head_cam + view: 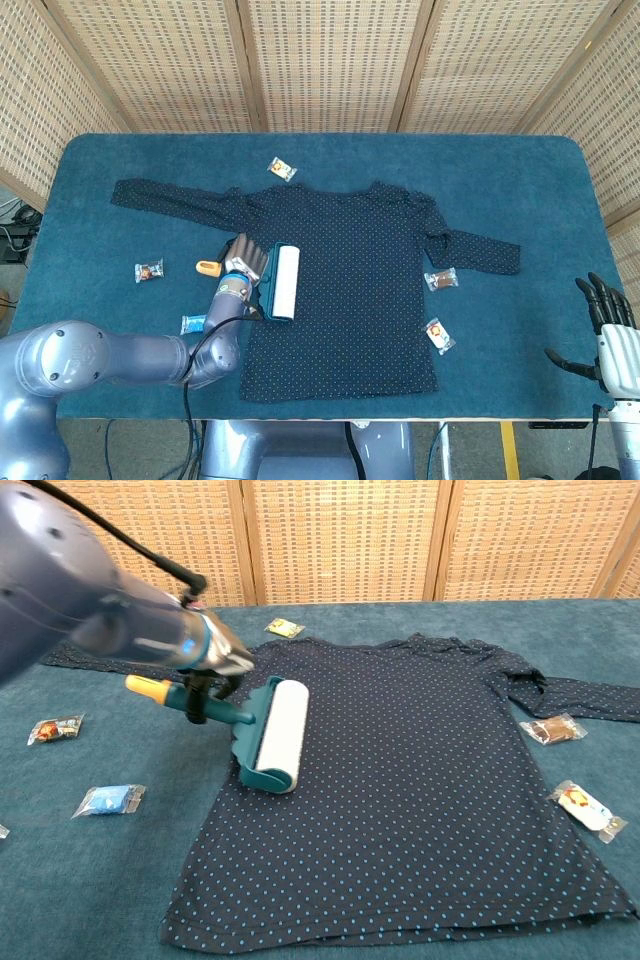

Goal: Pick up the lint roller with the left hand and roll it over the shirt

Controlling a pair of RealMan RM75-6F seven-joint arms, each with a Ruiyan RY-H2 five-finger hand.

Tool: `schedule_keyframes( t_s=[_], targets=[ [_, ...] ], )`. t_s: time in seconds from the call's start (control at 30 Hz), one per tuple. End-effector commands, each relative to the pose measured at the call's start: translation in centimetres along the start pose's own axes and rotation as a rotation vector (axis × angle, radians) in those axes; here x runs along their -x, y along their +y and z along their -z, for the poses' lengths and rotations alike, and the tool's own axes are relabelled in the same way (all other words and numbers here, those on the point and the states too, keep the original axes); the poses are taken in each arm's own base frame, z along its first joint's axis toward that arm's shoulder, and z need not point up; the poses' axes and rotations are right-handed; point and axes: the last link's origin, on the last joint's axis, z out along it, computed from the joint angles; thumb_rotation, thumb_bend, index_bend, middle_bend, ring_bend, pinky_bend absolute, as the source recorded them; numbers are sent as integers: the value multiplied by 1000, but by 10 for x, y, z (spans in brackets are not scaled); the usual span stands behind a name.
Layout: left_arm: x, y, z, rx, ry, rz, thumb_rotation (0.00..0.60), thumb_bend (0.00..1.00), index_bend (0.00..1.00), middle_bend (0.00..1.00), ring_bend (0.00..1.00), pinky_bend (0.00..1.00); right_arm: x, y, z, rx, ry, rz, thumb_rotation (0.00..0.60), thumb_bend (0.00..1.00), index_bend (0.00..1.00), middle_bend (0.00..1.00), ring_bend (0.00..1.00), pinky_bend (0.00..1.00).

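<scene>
The lint roller (270,735) lies with its white drum flat on the left side of the shirt (420,780), close to the hem edge nearest my left arm, the drum's long axis running roughly away from the robot. Its teal frame wraps one side of the drum and a teal handle with an orange tip sticks out to the left, off the shirt and over the table (520,170).

My left hand (243,262) holds that handle, fingers wrapped around it just behind the frame; in the chest view the wrist hides most of the fingers, so I judge the grasp from the head view.

I expect the roller to be light and rigid, plastic with a paper drum, so weight is no worry. The handle is the only sensible place to hold: the drum is probably sticky and has to turn freely. A grasp close to the frame should give me better control of downward pressure.

The shirt is the tricky part. It is thin, soft, dotted fabric lying loose on the cloth, and I think a sticky drum could drag or bunch it, especially near the edge.

Small wrapped snacks (439,279) lie scattered around the shirt. My right hand (606,335) hangs off the table's right end, fingers spread, holding nothing.
</scene>
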Motion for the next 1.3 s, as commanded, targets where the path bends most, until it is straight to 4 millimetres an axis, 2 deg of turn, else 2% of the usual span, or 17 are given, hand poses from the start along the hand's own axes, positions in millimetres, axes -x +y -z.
schedule_keyframes(
  t_s=[0.03, 0.27, 0.43, 0.53, 0.6, 0.8, 0.87, 0.9, 0.97, 1.0, 1.03, 1.1, 1.13, 1.2, 1.3],
  targets=[
    [20, -26, 5, -23, 23, 82, 600, 732, 845, 880, 808, 673, 3, -3, 1, -11, -8, 12, 600, 134, 43, 0, 0, 0],
    [45, -52, 22, -17, 101, 252, 600, 695, 835, 862, 787, 660, 4, -7, 2, -22, -4, 30, 600, 134, 44, 0, 0, 0],
    [61, -62, 31, -6, 112, 285, 600, 647, 833, 825, 753, 630, 4, -8, 3, -24, 0, 37, 600, 134, 44, 0, 0, 0],
    [77, -72, 35, -9, 118, 284, 600, 632, 830, 814, 742, 616, 3, -9, 4, -26, 7, 44, 600, 133, 44, 0, 0, 0],
    [90, -80, 36, -15, 124, 291, 600, 625, 826, 811, 739, 613, 2, -11, 5, -32, 15, 51, 600, 133, 44, 0, 0, 0],
    [108, -92, 30, -33, 143, 288, 600, 565, 798, 740, 687, 565, 3, -16, 9, -47, 25, 76, 600, 133, 45, 0, 0, 0],
    [111, -95, 26, -45, 167, 269, 600, 524, 746, 687, 651, 518, 4, -19, 10, -52, 28, 84, 600, 133, 45, 0, 0, 0],
    [113, -97, 24, -54, 181, 257, 600, 499, 675, 629, 611, 478, 5, -20, 11, -54, 28, 89, 600, 133, 45, 0, 0, 0],
    [115, -99, 22, -73, 201, 254, 600, 433, 428, 432, 452, 351, 6, -21, 11, -55, 26, 97, 600, 133, 45, 0, 0, 0],
    [118, -102, 21, -88, 202, 262, 600, 413, 337, 355, 376, 301, 8, -21, 11, -55, 19, 103, 600, 134, 46, 0, 0, 0],
    [120, -103, 20, -99, 207, 274, 600, 383, 221, 254, 265, 240, 10, -21, 11, -56, 15, 108, 600, 133, 46, 0, 0, 0],
    [120, -103, 19, -101, 213, 279, 600, 340, 93, 137, 130, 182, 10, -22, 11, -57, 14, 108, 600, 133, 46, 0, 0, 0],
    [121, -102, 19, -101, 216, 283, 600, 319, 46, 88, 88, 161, 11, -22, 11, -59, 12, 109, 600, 134, 46, 0, 0, 0],
    [123, -101, 17, -98, 218, 293, 600, 303, 14, 29, 50, 132, 12, -23, 11, -64, 11, 111, 600, 133, 45, 0, 0, 0],
    [127, -97, 15, -92, 201, 301, 600, 291, 13, 0, 9, 88, 13, -25, 12, -70, 9, 114, 600, 133, 46, 0, 0, 0]
  ],
)
